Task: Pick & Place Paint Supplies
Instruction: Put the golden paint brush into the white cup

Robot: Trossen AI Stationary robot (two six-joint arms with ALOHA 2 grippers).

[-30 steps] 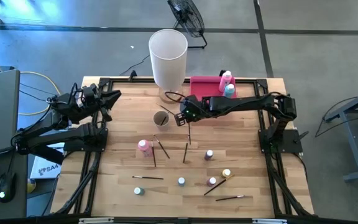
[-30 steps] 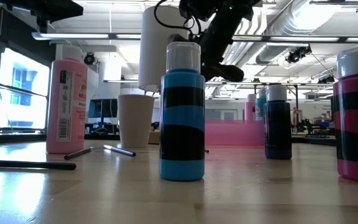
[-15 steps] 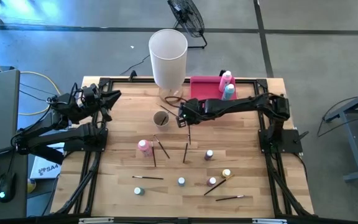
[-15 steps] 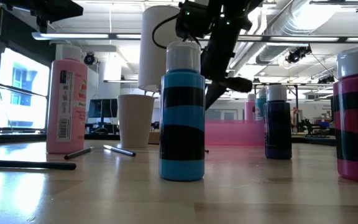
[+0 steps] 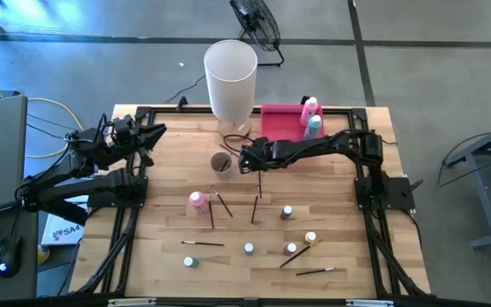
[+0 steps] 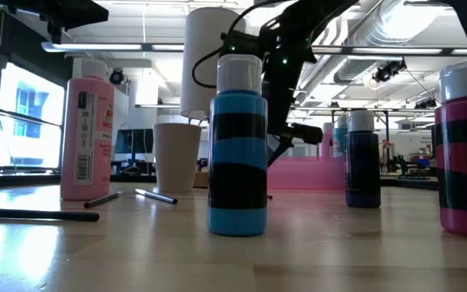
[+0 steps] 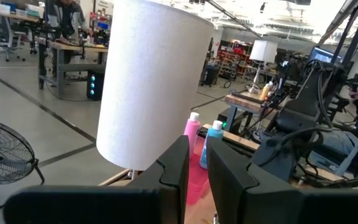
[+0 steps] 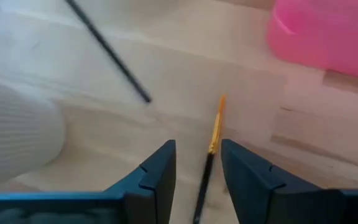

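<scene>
A thin paintbrush (image 8: 214,134) with an orange neck and dark handle lies flat on the wooden table (image 5: 339,213); in the high view the paintbrush (image 5: 259,183) is just right of a small ribbed cup (image 5: 220,162). My right gripper (image 8: 199,158) is low over it, open, slanting down, one finger on each side of the handle without touching. The same right gripper (image 5: 250,165) sits mid-table in the high view. My left gripper (image 7: 196,171) waits raised at the far left, narrowly open and holding nothing. More brushes and small paint bottles lie toward the near edge.
A tall white cylinder (image 5: 230,77) stands at the far edge. Beside it a pink tray (image 5: 281,119) holds a pink bottle (image 5: 311,107) and a teal bottle (image 5: 314,124). A pink bottle (image 5: 197,201), several tiny bottles and loose brushes (image 5: 254,209) are scattered nearer me.
My right gripper has come down toward the brush beside the cup, moving slightly toward the table's left edge and tipping further downward. In the low view its fingers have spread apart. The brush has stayed where it was.
</scene>
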